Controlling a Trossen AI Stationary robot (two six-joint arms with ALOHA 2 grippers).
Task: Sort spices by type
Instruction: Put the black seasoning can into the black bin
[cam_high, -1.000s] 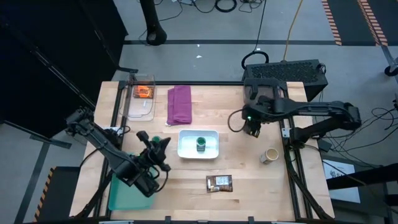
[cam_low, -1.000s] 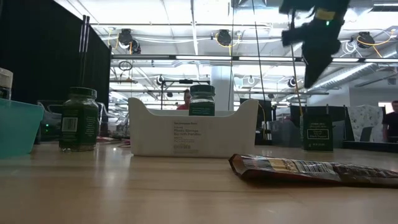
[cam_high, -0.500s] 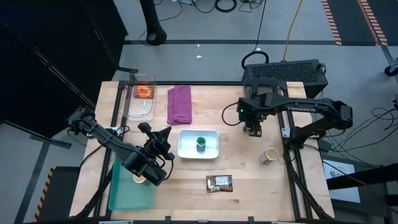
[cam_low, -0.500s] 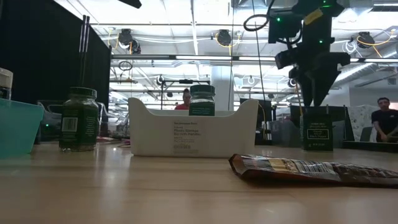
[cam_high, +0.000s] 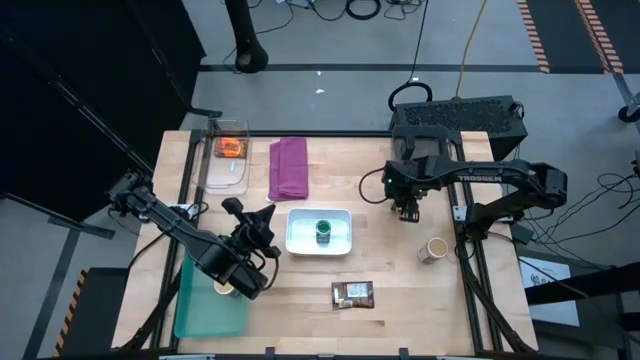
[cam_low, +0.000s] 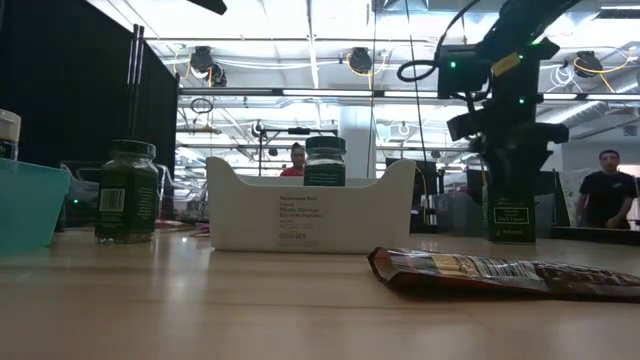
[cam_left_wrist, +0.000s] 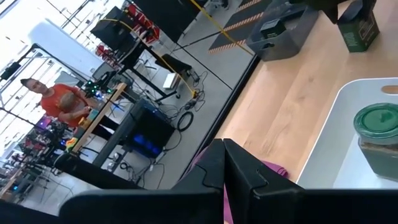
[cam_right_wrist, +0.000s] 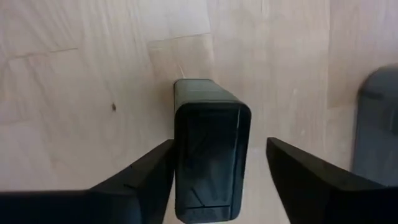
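Note:
My right gripper (cam_right_wrist: 218, 143) points down and is open over a dark green rectangular tin (cam_right_wrist: 211, 158) that stands upright on the table's far right (cam_high: 407, 212). One finger is on each side of the tin's top. My left gripper (cam_left_wrist: 224, 163) is shut and holds nothing, hovering left of the white tray (cam_high: 300, 245). One green-lidded jar (cam_high: 323, 232) stands in that tray and another (cam_low: 126, 190) stands on the table. A tan-lidded jar (cam_high: 433, 250) sits near the right edge. The dark brown packet (cam_high: 352, 294) lies flat near the front. The orange packet (cam_high: 231, 148) lies in a clear box.
A folded purple cloth (cam_high: 289, 167) lies beyond the white tray. A teal tray (cam_high: 205, 312) sits at the front left, partly under my left arm. A dark case (cam_high: 458, 118) stands behind the table's far right edge. People show in the room beyond.
My right gripper has come down from above onto the dark green tin, rolling its wrist, until its fingers stand on either side of the tin's top. My left arm swung a little toward the table's far side and then stopped.

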